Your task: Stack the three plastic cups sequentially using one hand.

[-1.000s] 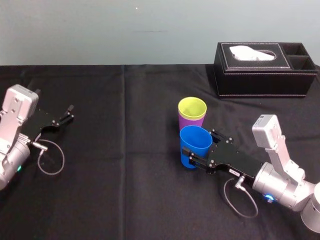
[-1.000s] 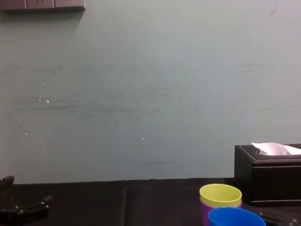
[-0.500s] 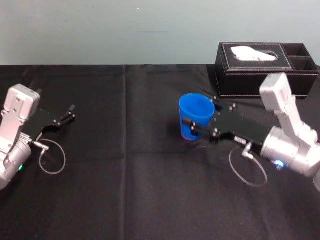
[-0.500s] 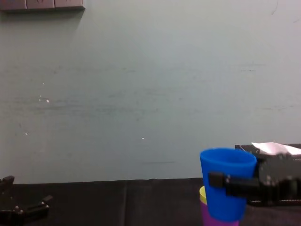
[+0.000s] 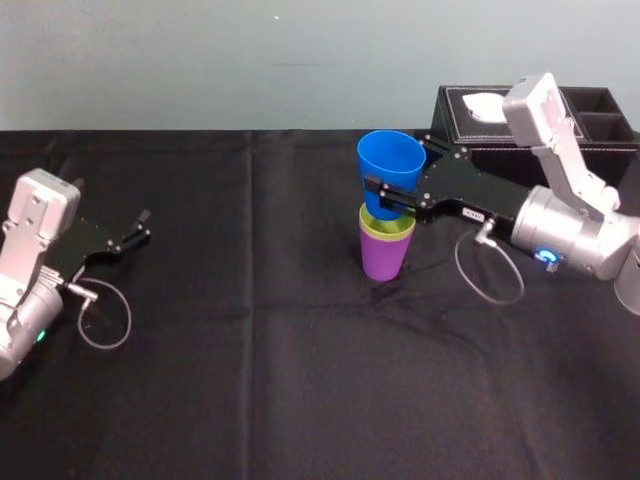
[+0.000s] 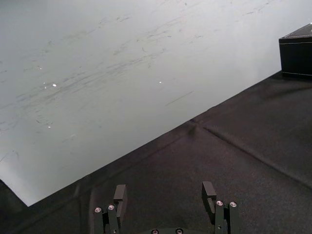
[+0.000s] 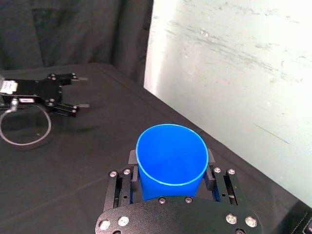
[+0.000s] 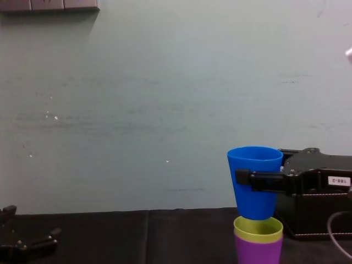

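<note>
Three smooth, tapered plastic cups: one purple cup (image 5: pixel 385 260) stands on the black cloth (image 5: pixel 250 350) right of centre, one yellow-green cup (image 5: pixel 387 229) is nested in it, and one blue cup (image 5: pixel 391 178) is held upright over both. Whether its base touches the yellow-green rim cannot be told. The right gripper (image 5: pixel 388 193) clamps the blue cup's sides. Half a second ago that cup was lower and nearer. The left gripper (image 5: pixel 138 227) lies at far left, fingers apart. One black stitched tissue box (image 5: pixel 615 160) sits far right.
</note>
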Controlling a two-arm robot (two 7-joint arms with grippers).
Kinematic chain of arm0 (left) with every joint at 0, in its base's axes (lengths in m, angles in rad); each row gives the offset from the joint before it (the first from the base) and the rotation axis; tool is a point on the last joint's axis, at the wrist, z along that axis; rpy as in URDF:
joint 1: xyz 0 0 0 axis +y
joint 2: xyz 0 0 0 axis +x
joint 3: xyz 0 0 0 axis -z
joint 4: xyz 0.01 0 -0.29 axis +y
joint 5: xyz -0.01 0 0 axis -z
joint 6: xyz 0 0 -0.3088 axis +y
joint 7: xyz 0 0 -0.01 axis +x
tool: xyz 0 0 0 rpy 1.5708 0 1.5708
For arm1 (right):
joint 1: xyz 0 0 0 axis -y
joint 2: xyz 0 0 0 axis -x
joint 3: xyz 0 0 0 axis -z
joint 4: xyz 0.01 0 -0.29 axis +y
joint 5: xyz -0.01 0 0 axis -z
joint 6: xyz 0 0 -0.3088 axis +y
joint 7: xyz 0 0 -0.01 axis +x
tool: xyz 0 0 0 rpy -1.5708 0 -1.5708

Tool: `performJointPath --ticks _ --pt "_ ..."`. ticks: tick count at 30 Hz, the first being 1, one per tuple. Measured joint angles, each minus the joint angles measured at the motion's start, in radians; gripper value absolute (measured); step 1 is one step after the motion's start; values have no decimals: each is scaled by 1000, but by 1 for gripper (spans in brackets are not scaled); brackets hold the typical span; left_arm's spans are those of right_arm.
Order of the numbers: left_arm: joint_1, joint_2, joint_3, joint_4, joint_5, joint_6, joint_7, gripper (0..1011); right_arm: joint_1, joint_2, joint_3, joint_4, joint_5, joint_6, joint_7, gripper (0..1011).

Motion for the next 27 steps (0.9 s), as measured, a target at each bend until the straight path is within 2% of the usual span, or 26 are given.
performJointPath --ticks 7,27 --pt "0 0 0 0 0 0 0 1011 33 -19 -20 62 -14 -2 -1 724" --pt "0 0 0 0 0 0 0 1011 42 -51 -37 164 -19 -40 8 726"
